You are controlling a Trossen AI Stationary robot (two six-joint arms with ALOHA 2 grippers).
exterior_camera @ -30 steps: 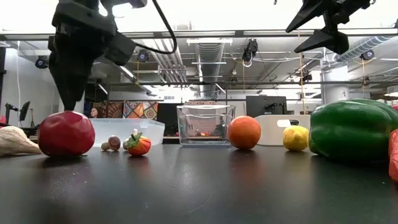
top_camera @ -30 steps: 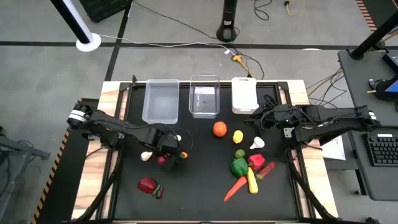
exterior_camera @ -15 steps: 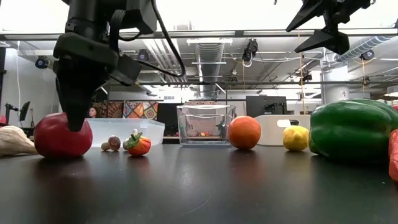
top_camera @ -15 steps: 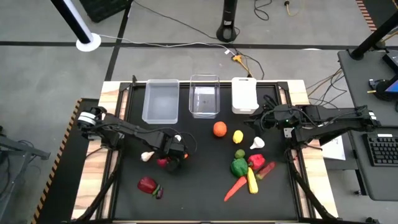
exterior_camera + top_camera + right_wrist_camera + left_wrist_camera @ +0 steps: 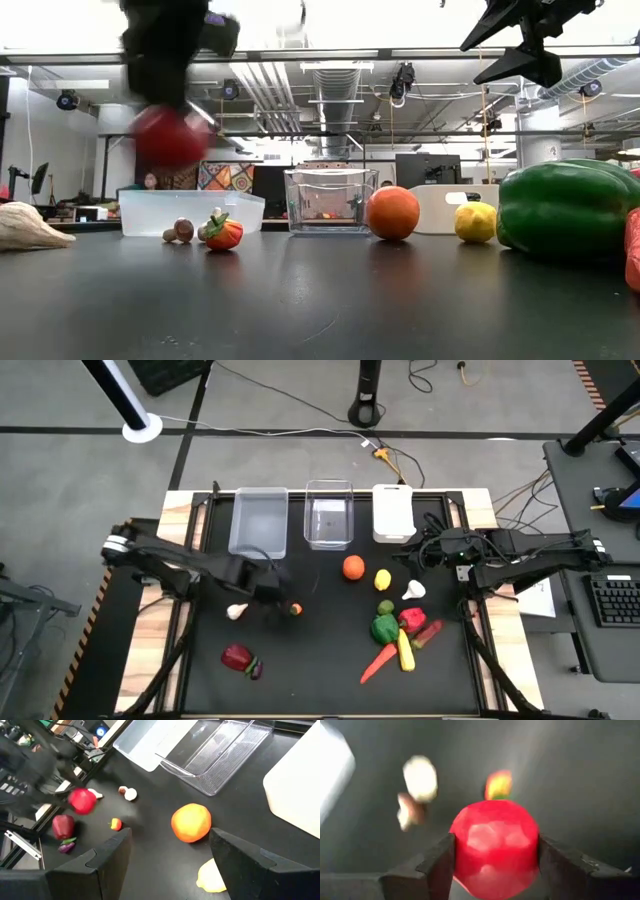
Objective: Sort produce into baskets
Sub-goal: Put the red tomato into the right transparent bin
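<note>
Slippage is the risk: the red apple [image 5: 494,847] is clamped between the left gripper [image 5: 495,857] fingers, lifted clear above the strawberry [image 5: 224,233]. The right gripper [image 5: 167,855], beside the orange [image 5: 191,822], is held wide.

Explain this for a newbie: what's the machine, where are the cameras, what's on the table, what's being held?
It is a two-armed robot at a black table. One camera looks down from above, one sits at table height, and one rides on each wrist. Three bins stand along the far edge: two clear bins and a white bin. Toy produce lies scattered, including an orange, a lemon and a green pepper. The left tool is clamped on a red apple, lifted off the table. The right tool is open and empty, raised over the orange.
</note>
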